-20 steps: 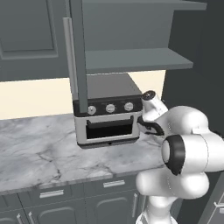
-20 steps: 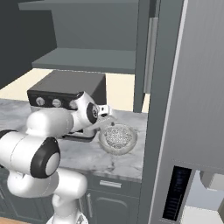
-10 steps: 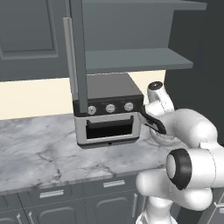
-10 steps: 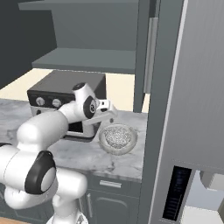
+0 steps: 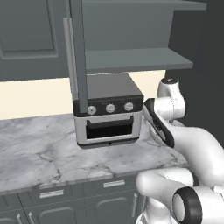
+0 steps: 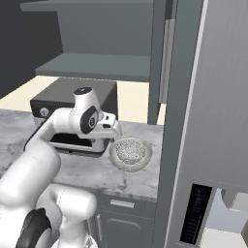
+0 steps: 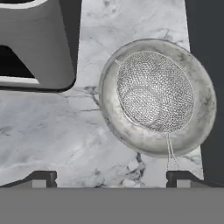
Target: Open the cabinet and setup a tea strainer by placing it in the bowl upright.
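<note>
The strainer point(image 7: 155, 92) sits mesh-up inside the bowl point(image 7: 113, 114) on the counter point(image 7: 52, 131), its thin wire handle trailing over the rim toward the claw point(image 7: 111, 177), whose tips stand spread wide and hold nothing. The risk from here is a snag: I judge that one tip, just beside the handle, could catch it as the hand pulls off and tip the strainer out or drag the bowl. Outward lie the marbled counter, the toaster oven point(image 5: 107, 111) to one side, and above it the cabinet point(image 5: 131, 59), door point(image 5: 78, 50) open.
</note>
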